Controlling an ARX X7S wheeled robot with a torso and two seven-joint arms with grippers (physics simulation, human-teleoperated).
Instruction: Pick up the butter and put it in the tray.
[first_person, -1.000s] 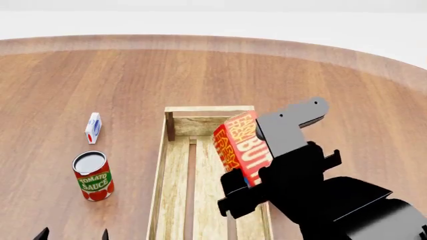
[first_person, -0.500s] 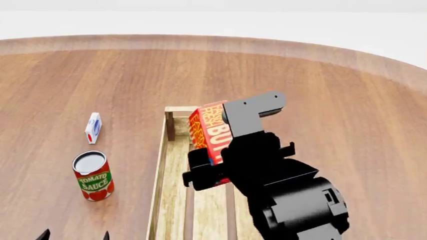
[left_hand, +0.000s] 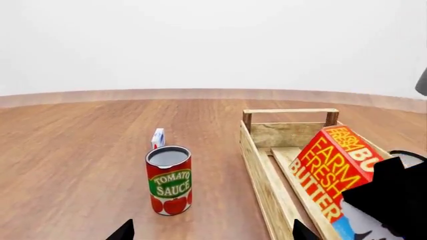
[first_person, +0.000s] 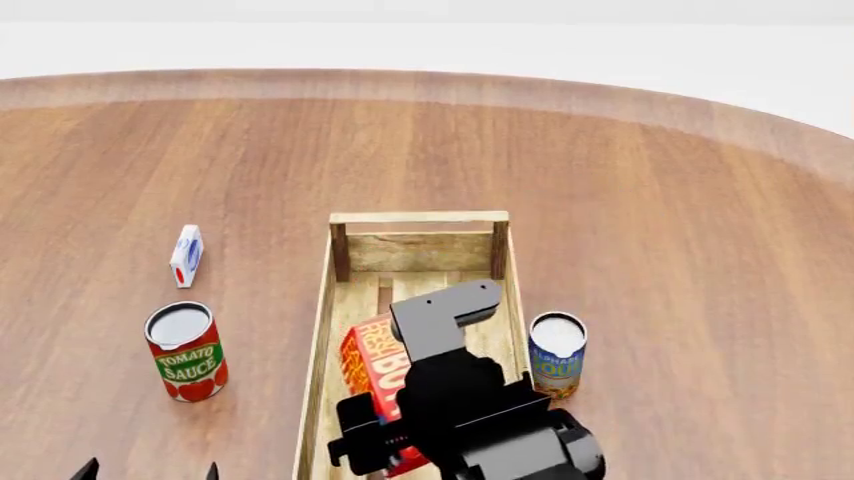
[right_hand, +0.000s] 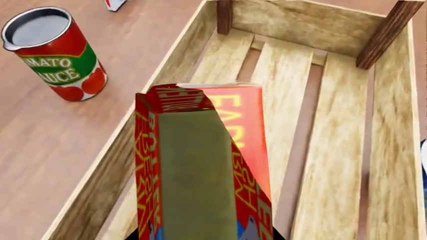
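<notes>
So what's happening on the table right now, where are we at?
The right gripper holds the red-orange "FARM FRESH BUTTER" carton, tilted, down inside the long pale-wood slatted crate, near its left wall. Whether the carton touches the slats cannot be told. It is not released yet. A red tomato sauce can and a small white-blue box stand left of the crate, a blue-labelled can right of it. The left gripper waits low, empty.
</notes>
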